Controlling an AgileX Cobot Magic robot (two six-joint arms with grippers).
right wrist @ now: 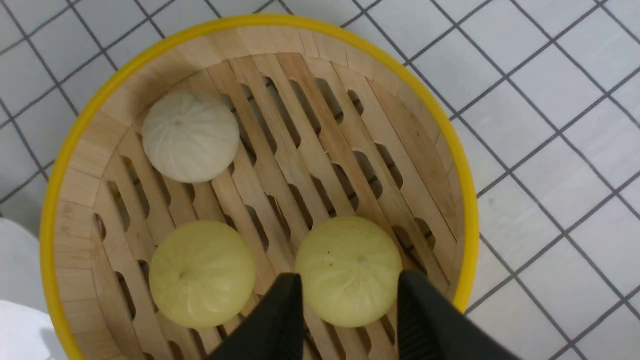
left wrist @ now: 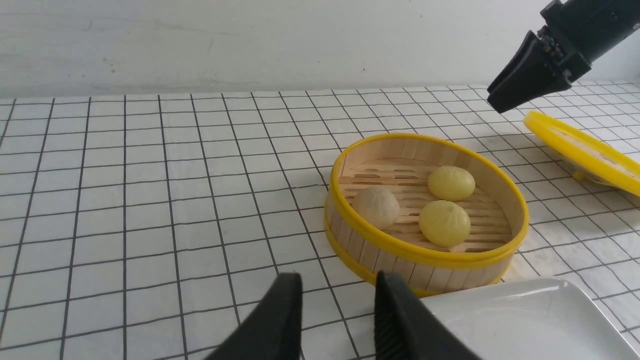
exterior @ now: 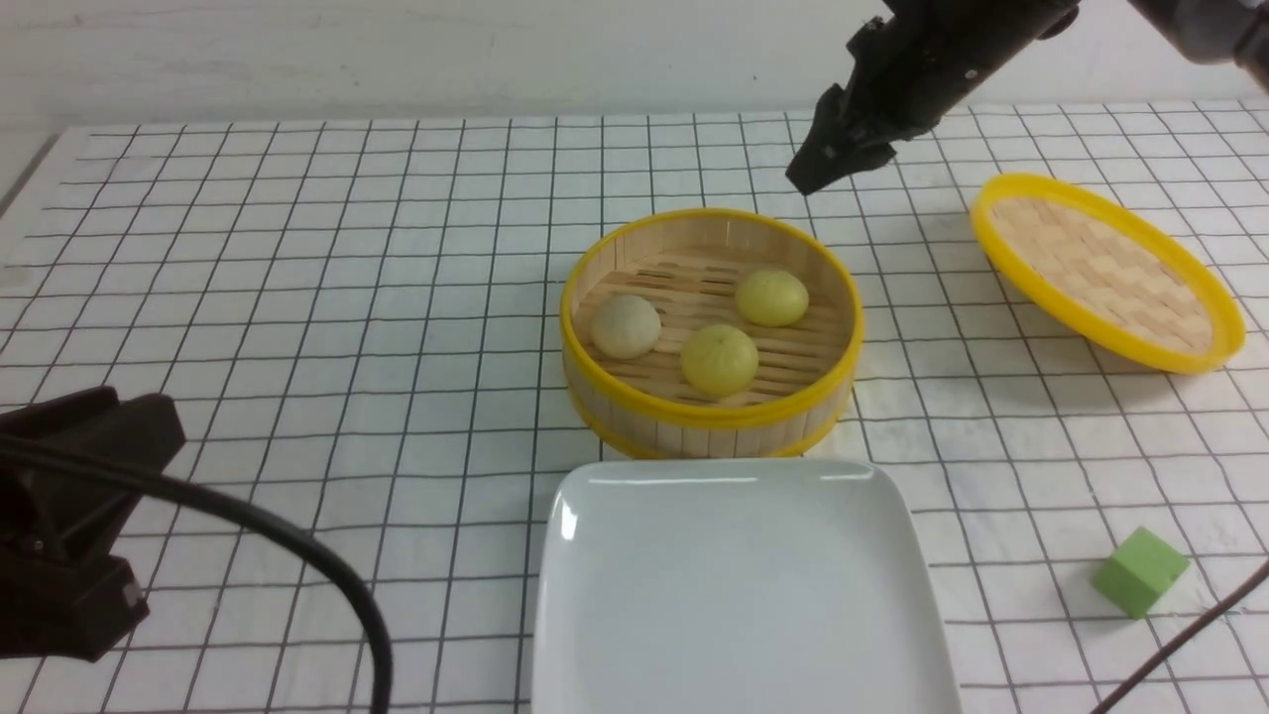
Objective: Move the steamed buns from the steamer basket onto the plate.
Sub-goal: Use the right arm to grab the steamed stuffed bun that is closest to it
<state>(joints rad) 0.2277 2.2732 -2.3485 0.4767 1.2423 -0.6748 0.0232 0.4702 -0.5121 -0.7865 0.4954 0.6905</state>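
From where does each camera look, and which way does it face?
Front view: between the arms, facing forward over plate and steamer basket; left arm, right gripper show.
Left wrist view: low, looking across at the basket; left gripper shows.
Right wrist view: above, looking down into it; right gripper shows.
All share the steamed buns.

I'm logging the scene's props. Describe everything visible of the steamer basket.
The basket is a round, deep tub, seemingly bamboo: upright slatted wall, yellow top and bottom rims, slotted floor. It stands upright and uncovered on the gridded cloth, just beyond the plate; whether they touch is unclear. Inside, apart, rest an off-white bun, a far yellow bun and a near yellow bun. The right gripper hangs above its far side, open, not touching.
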